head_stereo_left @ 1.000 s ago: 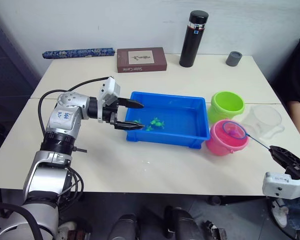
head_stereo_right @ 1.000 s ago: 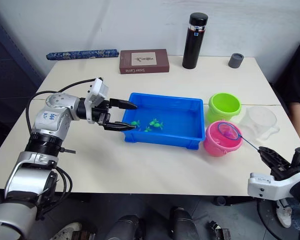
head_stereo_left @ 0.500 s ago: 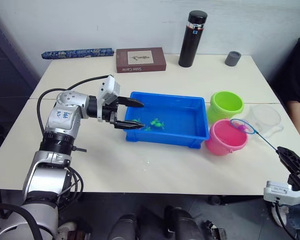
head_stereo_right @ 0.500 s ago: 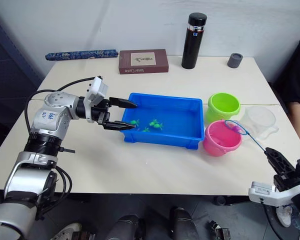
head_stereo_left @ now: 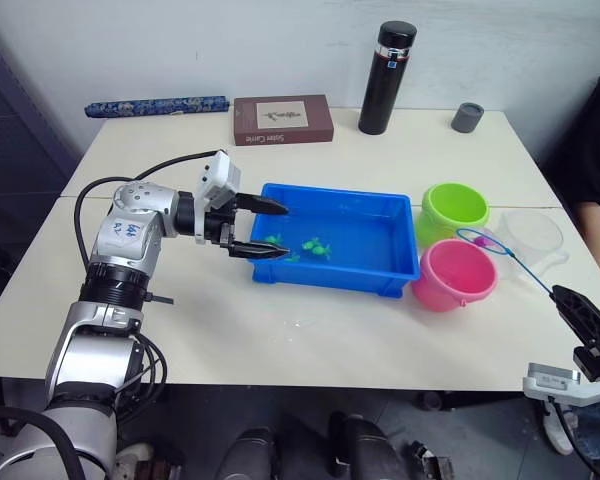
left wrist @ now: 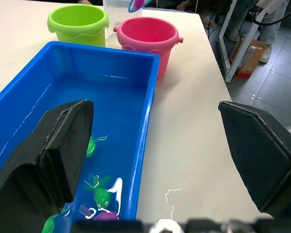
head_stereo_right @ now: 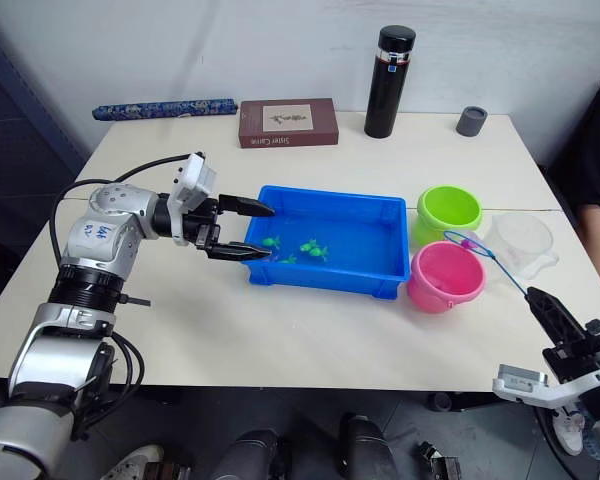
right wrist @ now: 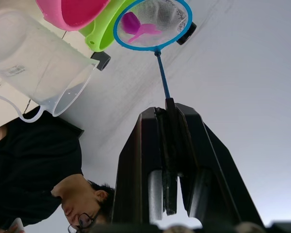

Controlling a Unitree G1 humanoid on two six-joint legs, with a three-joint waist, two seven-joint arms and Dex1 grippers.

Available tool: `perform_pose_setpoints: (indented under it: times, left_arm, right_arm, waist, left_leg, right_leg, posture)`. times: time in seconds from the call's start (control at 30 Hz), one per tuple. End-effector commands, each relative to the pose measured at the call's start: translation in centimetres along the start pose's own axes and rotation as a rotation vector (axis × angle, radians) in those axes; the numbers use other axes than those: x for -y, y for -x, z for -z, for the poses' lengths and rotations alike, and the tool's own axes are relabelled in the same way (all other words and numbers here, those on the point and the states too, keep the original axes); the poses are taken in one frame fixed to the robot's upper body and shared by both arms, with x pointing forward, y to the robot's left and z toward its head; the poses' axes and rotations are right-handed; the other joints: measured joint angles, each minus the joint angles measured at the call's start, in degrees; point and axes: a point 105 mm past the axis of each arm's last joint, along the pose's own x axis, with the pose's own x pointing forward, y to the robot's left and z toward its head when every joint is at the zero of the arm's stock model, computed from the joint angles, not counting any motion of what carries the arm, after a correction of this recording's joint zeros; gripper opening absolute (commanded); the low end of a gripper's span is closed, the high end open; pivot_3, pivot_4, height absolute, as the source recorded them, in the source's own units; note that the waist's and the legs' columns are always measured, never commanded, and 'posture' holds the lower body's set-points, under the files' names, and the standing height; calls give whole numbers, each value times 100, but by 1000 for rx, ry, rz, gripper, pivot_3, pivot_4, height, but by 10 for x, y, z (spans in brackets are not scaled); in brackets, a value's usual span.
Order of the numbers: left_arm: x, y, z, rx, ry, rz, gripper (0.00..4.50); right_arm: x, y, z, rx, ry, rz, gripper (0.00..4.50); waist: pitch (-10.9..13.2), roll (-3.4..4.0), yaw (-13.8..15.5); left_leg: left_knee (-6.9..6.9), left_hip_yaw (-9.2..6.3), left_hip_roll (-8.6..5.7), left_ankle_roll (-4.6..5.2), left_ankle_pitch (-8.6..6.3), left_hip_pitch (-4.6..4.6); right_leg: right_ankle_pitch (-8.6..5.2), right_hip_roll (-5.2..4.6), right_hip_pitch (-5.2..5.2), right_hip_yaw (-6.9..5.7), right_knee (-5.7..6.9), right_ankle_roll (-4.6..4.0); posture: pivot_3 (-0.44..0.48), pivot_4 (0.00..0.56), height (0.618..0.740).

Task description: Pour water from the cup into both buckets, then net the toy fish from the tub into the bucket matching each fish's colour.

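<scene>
Left eye view, against a second ago: my left gripper (head_stereo_left: 268, 228) has not moved, and my net (head_stereo_left: 477, 240) has lifted off the pink bucket (head_stereo_left: 453, 272) to hang just beside its rim, toward the cup (head_stereo_left: 528, 238).

The blue tub (head_stereo_left: 380, 275) sits mid-table with green fish (head_stereo_left: 314, 244) in its water; near my left fingers the fish blur together and I cannot count them. The green bucket (head_stereo_left: 455, 209) stands behind the pink one.

My left gripper is spread wide, one finger over the tub, one outside its long front wall, gripping nothing. My right gripper (right wrist: 169, 145) is clamped on the net's wire handle, and a pink fish (right wrist: 138, 28) lies in the mesh.
</scene>
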Motion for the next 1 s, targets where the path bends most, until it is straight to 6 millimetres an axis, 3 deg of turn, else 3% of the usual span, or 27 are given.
perform_pose_setpoints:
  times: [0.03, 0.5, 1.0]
  left_arm:
    - [0, 5, -11, 22, -44, -8, 4444]
    - [0, 7, -11, 17, -46, -13, 4444]
    - [-3, 7, -13, 15, -52, -17, 4444]
  right_arm:
    - [8, 3, 1, -15, 32, 40, 0]
    - [7, 9, 0, -31, 175, 58, 0]
    - [4, 15, -5, -79, 183, 90, 0]
  waist:
    - [0, 0, -2]
    - [0, 0, -1]
    - [0, 0, -2]
  left_leg:
    - [0, 0, 0, 0, 0, 0]
    - [0, 0, 0, 0, 0, 0]
    - [0, 0, -1, 1, 0, 0]
  right_leg:
    - [0, 0, 0, 0, 0, 0]
    - [-1, 2, 0, 1, 1, -1]
    - [-1, 2, 0, 3, 1, -2]
  posture:
    - [0, 150, 740]
    - [0, 150, 740]
    - [0, 150, 740]
